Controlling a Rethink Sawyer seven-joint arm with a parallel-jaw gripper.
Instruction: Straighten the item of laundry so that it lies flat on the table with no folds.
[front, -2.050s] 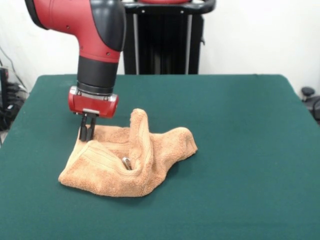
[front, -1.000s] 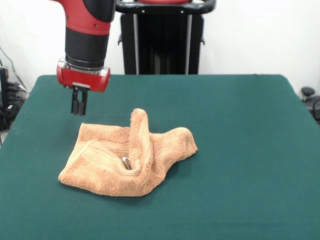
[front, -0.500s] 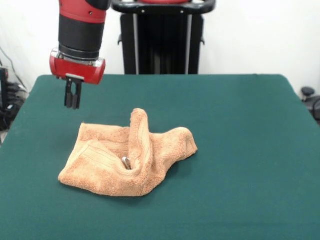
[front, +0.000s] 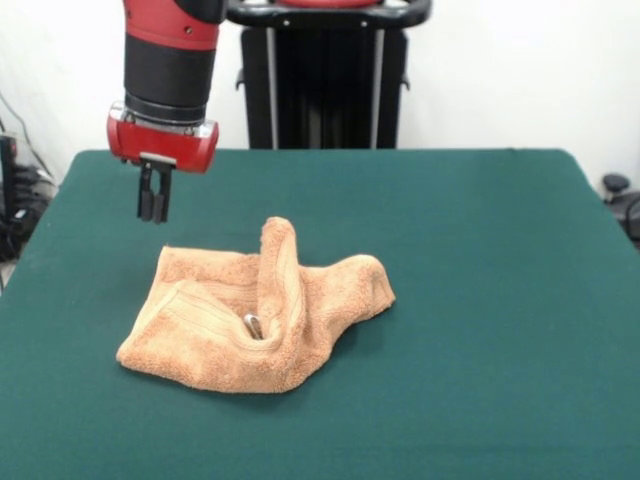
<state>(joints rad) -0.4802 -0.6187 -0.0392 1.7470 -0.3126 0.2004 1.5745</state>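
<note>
The item of laundry (front: 250, 320) is a tan terry towel, crumpled on the green table (front: 480, 300) left of centre. A tall fold stands up in its middle and a woven band runs along its left part. A small metal loop shows in the fold. My gripper (front: 153, 212) hangs above the table, up and to the left of the towel's far left corner. Its fingers are together and hold nothing. It does not touch the towel.
The black pedestal (front: 325, 75) stands at the table's far side. Dark equipment shows at the left edge (front: 15, 200) and the right edge (front: 620, 200) beyond the table.
My gripper moved away from the towel's far left corner, rose and moved left, then shifted slightly right and down. The towel has not moved in the last second.
</note>
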